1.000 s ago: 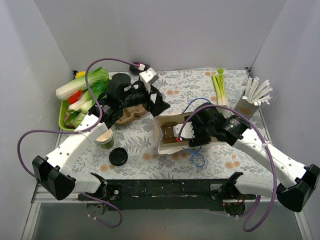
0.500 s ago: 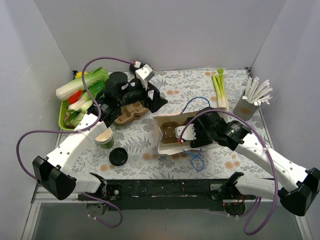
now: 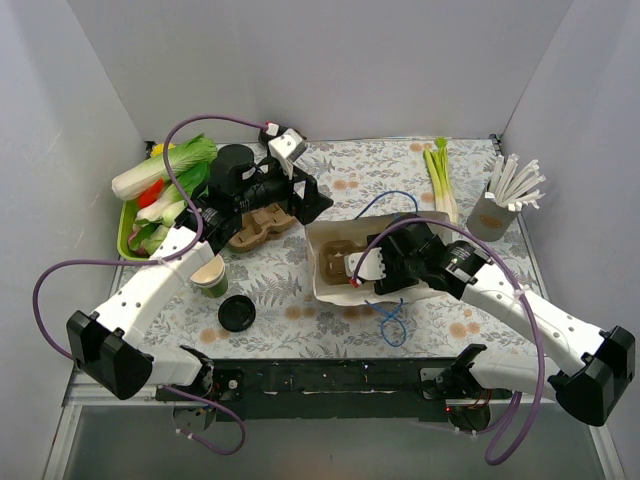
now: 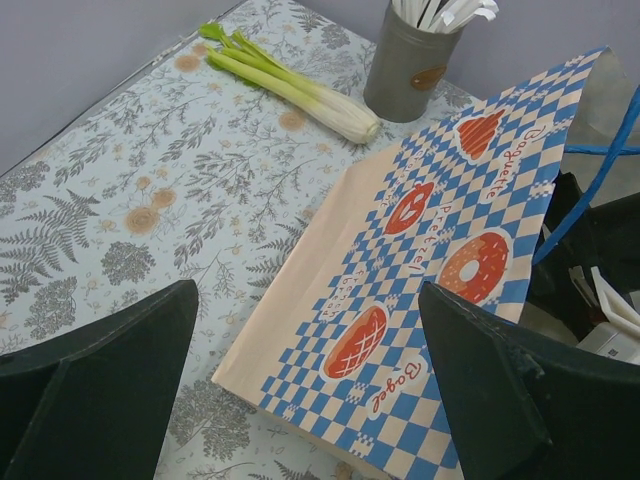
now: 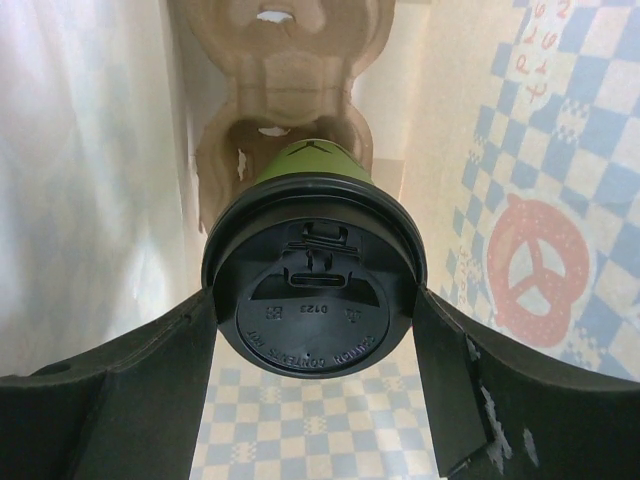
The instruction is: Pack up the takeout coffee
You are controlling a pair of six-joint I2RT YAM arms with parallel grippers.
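Note:
The takeout coffee (image 5: 315, 290), a green cup with a black lid, sits between my right gripper's fingers (image 5: 315, 345), which are shut on it at the lid. It is held inside the checkered paper bag (image 3: 425, 290), just above a cardboard cup carrier (image 5: 285, 100) on the bag's floor. In the top view my right gripper (image 3: 362, 272) reaches into the bag's open mouth and hides the cup. My left gripper (image 3: 308, 203) is open and empty, hovering by the bag's far left corner. In the left wrist view its fingers (image 4: 100, 390) frame the bag's blue-checked side (image 4: 420, 260).
A second cardboard carrier (image 3: 258, 226), a lidless green cup (image 3: 210, 276) and a loose black lid (image 3: 237, 314) lie at the left. A green tray of vegetables (image 3: 128, 236) stands far left. Leeks (image 3: 440, 180) and a tin of straws (image 3: 492, 215) are at the back right. A blue cord (image 3: 390, 322) trails in front.
My right gripper has barely moved with the coffee. The bag has shifted slightly. My left gripper has drawn back a little to the left.

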